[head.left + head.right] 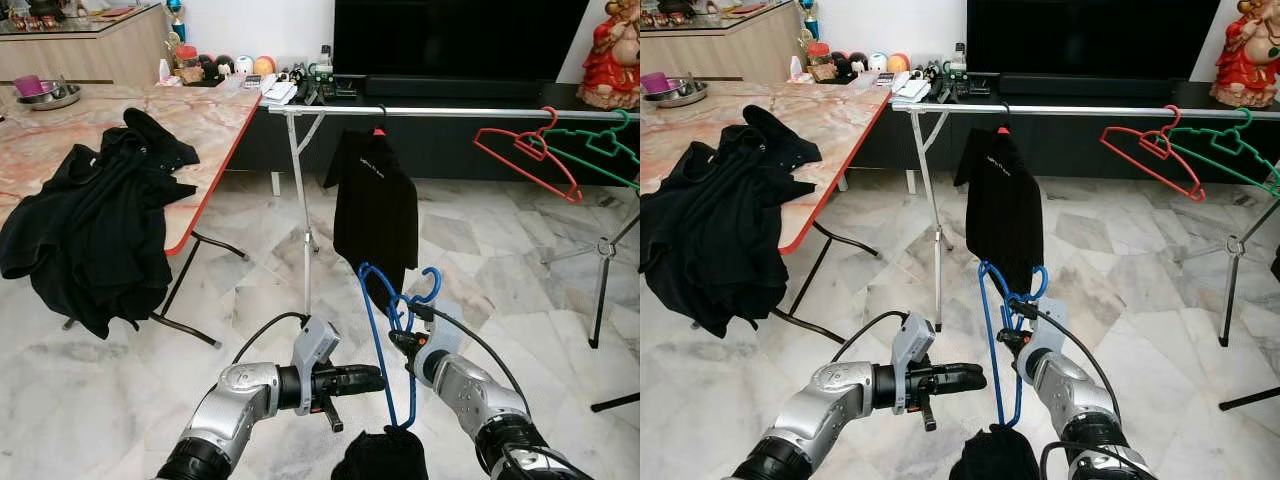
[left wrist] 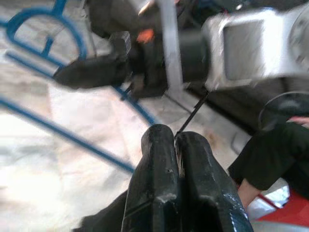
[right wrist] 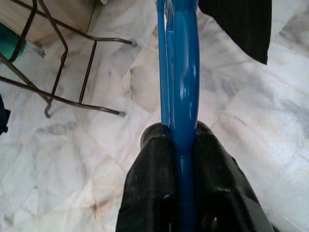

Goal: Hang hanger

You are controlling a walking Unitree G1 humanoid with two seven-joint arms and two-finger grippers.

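- The right gripper (image 1: 404,338) clamped a blue hanger (image 1: 385,345), held upright below and in front of the metal clothes rail (image 1: 450,112).
- The left gripper (image 1: 372,379), fingers pressed together and empty, pointed at the hanger from just beside it.
- A black shirt (image 1: 375,205) hung from the rail; red (image 1: 530,150) and green (image 1: 600,145) hangers hung farther along it.

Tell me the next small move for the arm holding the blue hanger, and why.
Probably lift it up and forward toward the rail. The right gripper is shut on the blue hanger, whose hook sits well below the rail, near the hung black shirt.
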